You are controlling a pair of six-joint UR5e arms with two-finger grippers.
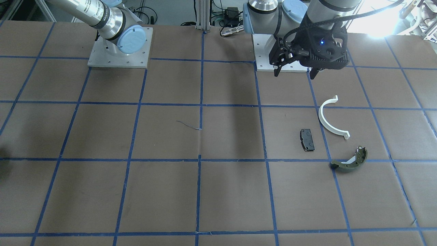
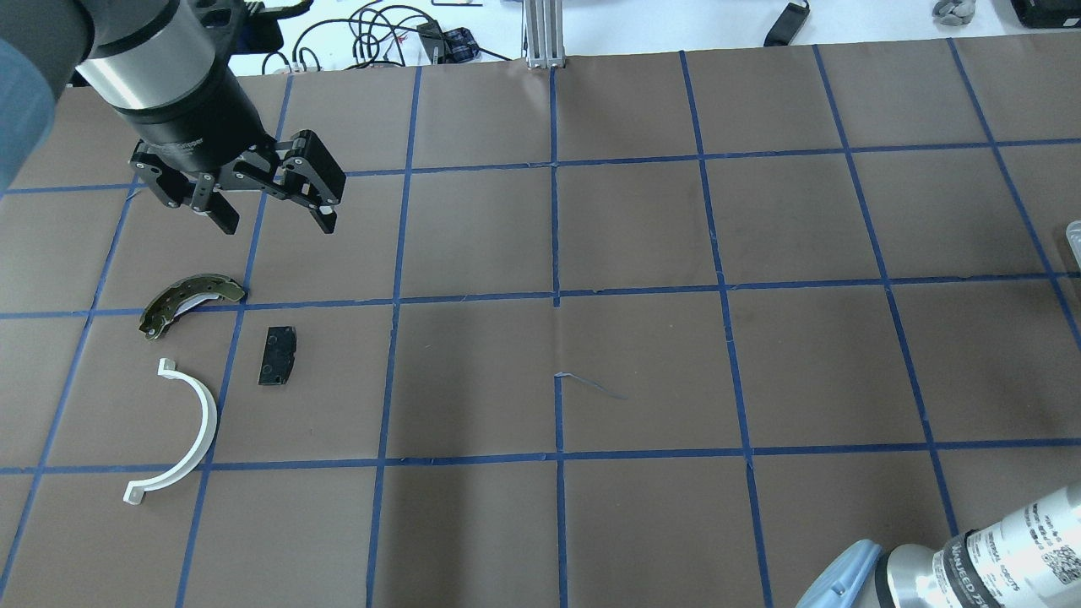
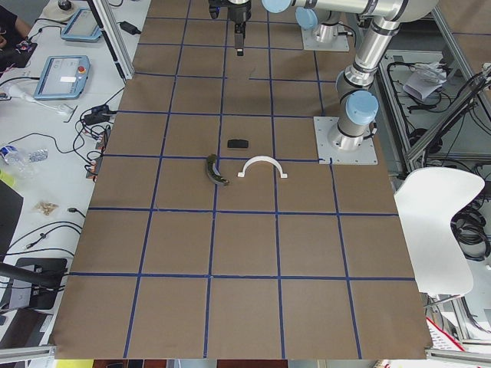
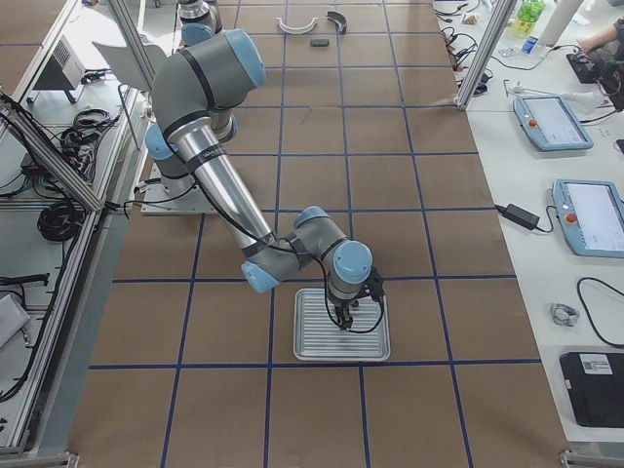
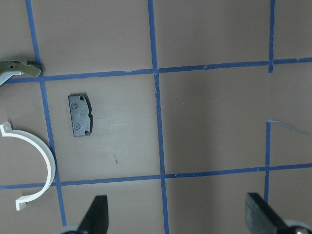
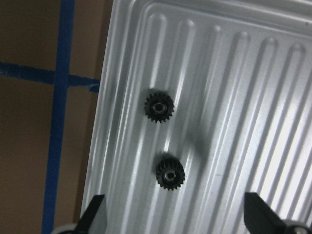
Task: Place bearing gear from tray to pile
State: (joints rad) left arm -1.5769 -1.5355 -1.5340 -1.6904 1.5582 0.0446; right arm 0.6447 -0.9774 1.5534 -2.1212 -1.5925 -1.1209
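Evidently the pick is not yet made. Far from the tray (image 6: 253, 73), the left gripper (image 2: 277, 221) hovers with jaws released beside the pile (image 2: 274, 367): olive curved brake shoe (image 2: 190, 302), flat black pad (image 2: 280, 346), white plastic half-ring (image 2: 181, 439). Over the tray, the right gripper (image 6: 178, 217) hangs spread and empty above a far bearing gear (image 6: 159, 107) and a near bearing gear (image 6: 170, 174), both small, black and toothed, by the tray's left rim. Next it should descend, centre on one and clench. The tray is ribbed, shiny metal.
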